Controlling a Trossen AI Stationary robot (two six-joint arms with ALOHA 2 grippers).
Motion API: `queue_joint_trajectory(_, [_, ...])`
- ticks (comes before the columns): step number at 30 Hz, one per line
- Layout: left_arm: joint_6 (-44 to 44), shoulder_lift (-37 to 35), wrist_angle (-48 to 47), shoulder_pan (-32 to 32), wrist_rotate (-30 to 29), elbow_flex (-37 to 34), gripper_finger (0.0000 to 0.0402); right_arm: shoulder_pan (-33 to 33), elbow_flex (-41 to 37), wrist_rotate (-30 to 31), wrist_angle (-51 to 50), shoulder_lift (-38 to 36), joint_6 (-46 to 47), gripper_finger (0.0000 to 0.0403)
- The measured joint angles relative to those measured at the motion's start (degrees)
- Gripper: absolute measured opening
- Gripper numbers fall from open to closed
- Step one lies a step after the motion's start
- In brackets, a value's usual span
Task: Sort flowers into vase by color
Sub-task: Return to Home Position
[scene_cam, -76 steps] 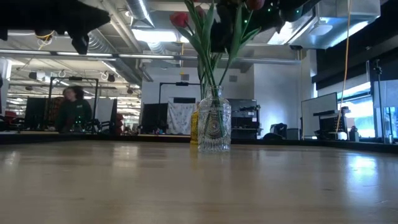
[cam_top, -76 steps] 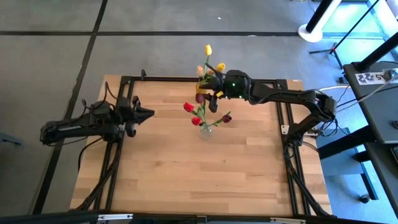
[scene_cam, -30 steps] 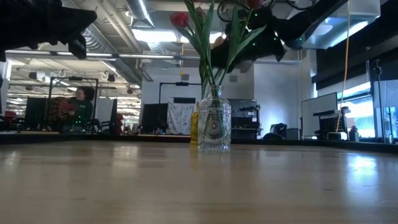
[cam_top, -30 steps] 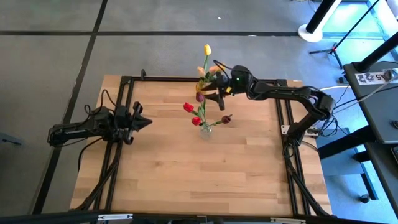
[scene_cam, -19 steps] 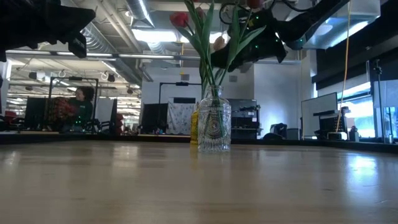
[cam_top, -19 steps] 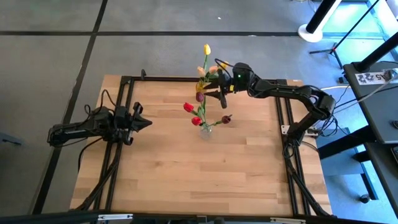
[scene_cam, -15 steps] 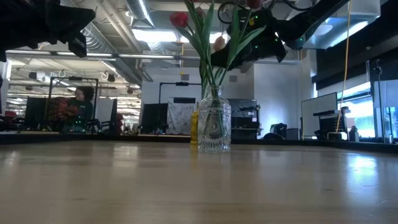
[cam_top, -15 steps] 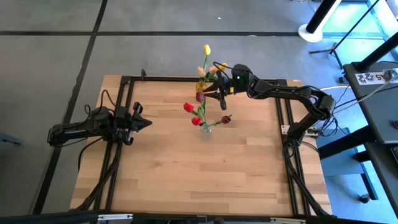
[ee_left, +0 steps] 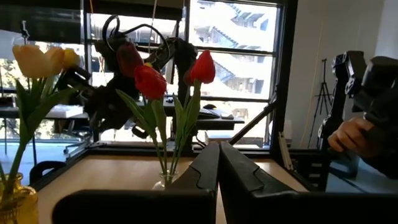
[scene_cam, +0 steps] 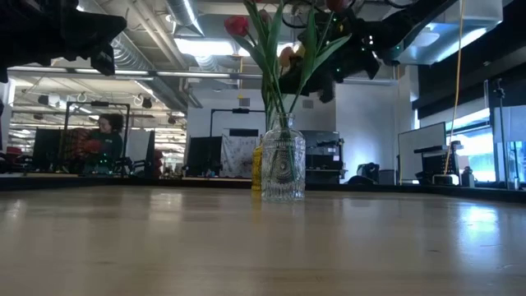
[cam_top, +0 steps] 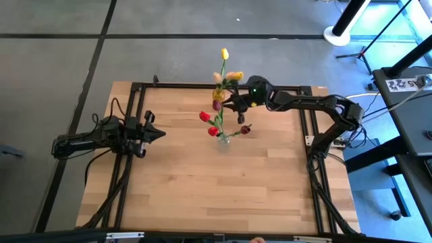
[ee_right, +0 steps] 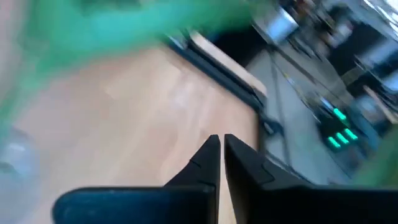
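Observation:
Two bunches of tulips stand by their stems in vases near the table's far middle. Red and maroon tulips (cam_top: pixel 213 130) sit in a clear glass vase (scene_cam: pixel 283 168) (ee_left: pixel 165 181). Yellow and cream tulips (cam_top: pixel 231 75) (ee_left: pixel 38 61) sit in a yellow vase (ee_left: pixel 10 200) just behind it. My right gripper (cam_top: pixel 235 103) (ee_right: pixel 219 145) hovers shut among the leaves between the two bunches, above the table; blurred green fills its wrist view. My left gripper (cam_top: pixel 159 132) (ee_left: pixel 218 151) waits shut at the table's left, pointing at the vases.
Black frame rails (cam_top: pixel 138 88) run along the table's left, far and right edges. Bare wood (cam_top: pixel 216 189) stretches from the vases to the near edge. A person (scene_cam: pixel 102 140) sits in the room beyond, and a person's hand (ee_left: pixel 349 133) shows at the table's near edge.
My right gripper has drifted a little toward the near edge and downward, closer to the red tulips, and is still moving. The left arm has shifted a little and its gripper has closed.

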Motion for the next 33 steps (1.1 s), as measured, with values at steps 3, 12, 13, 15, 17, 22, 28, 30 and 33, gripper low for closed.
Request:
queue_joint_trajectory(3, [0.1, 0.0, 0.0, 0.0, 0.0, 0.0, 0.0003, 1.0, 0.0, 7.5, -0.5, 0.0, -0.4, 0.0029])
queue_joint_trajectory(12, [0.3, 0.0, 0.0, 0.0, 0.0, 0.0, 0.0003, 1.5, 0.0, 7.1, -5.5, -0.3, -0.5, 0.0073])
queue_joint_trajectory(13, [0.5, 0.0, 0.0, 0.0, 0.0, 0.0, 0.0003, 1.6, 0.0, 7.7, -6.6, -0.6, -0.5, 0.0079])
queue_joint_trajectory(15, [1.1, 0.0, -0.1, 0.0, 0.0, 0.0, 0.0003, 2.4, 0.0, 10.9, -8.6, -1.6, -0.4, 0.0088])
queue_joint_trajectory(17, [1.6, 0.0, -1.1, 0.0, -0.1, 0.1, 0.0003, 3.2, 0.0, 15.2, -11.1, -3.1, -0.5, 0.0093])
queue_joint_trajectory(22, [2.6, 0.0, -2.9, 0.2, -0.9, 0.1, 0.0003, 3.9, 0.0, 19.0, -16.2, -7.7, 0.5, 0.0094])
queue_joint_trajectory(28, [4.5, 0.0, -3.8, 0.2, -1.1, 0.1, 0.0003, 3.2, 0.0, 15.2, -24.5, -11.8, 5.0, 0.0076])
queue_joint_trajectory(30, [4.3, 0.0, -3.8, 0.2, -1.7, 0.1, 0.0003, 3.2, -0.1, 12.1, -27.5, -12.3, 6.7, 0.0055])
queue_joint_trajectory(33, [4.1, 0.0, -5.5, 0.2, -2.8, 0.1, 0.0003, 3.3, -1.2, 9.7, -27.8, -13.8, 8.0, 0.0012])
